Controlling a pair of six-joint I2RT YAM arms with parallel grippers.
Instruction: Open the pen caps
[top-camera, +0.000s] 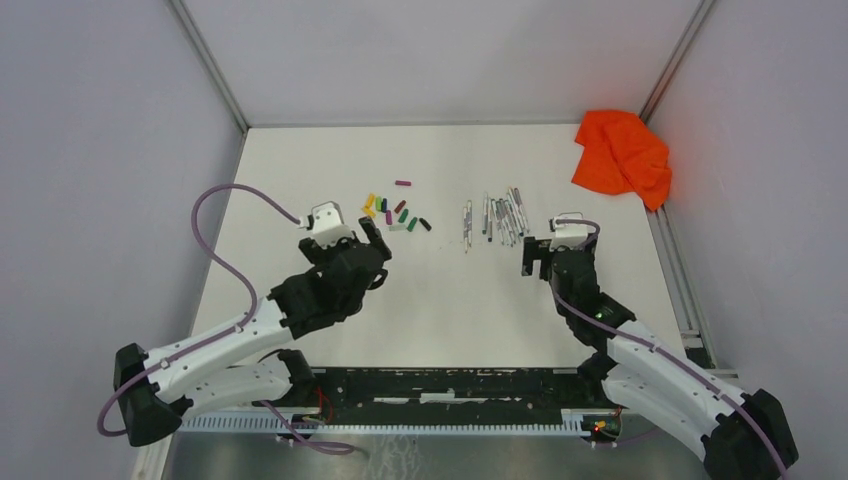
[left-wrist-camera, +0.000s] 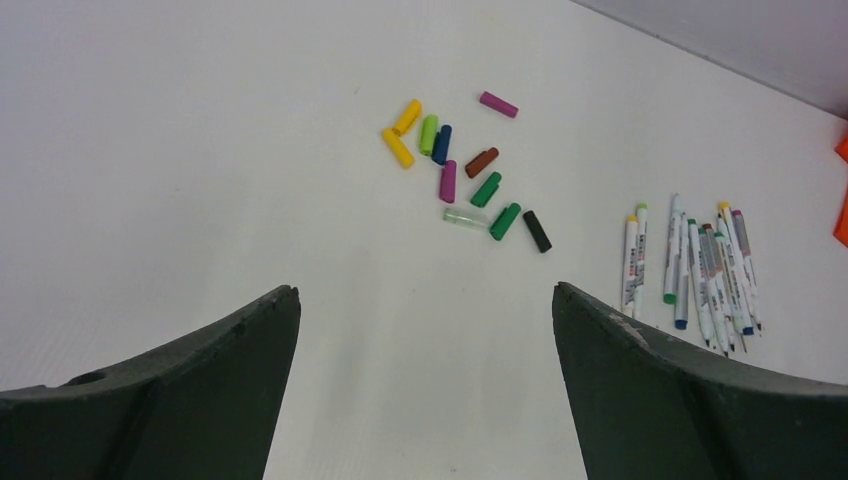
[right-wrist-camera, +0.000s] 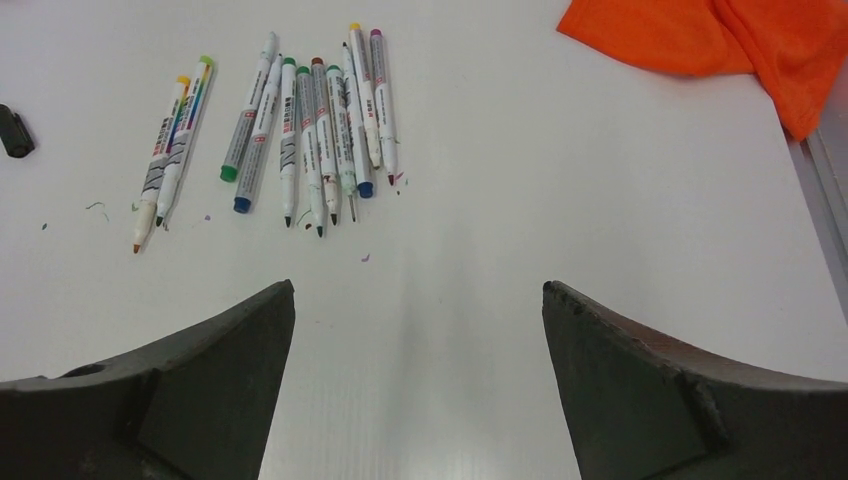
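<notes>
On the white worktop (top-camera: 450, 310), you find the pen caps (left-wrist-camera: 447, 181) lying loose in a small cluster ahead of the left pincer (left-wrist-camera: 425, 290), well apart from the pens (right-wrist-camera: 320, 130). The left pincer is released, its jaws spread wide and holding nothing. The pens lie side by side, tips bare, ahead of the right pincer (right-wrist-camera: 418, 287), which is likewise released and empty. An orange cloth (right-wrist-camera: 720, 40) sits in the far right corner.

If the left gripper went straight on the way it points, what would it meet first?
Probably the clear cap at the near edge of the pen caps, though depth is unclear.
</notes>
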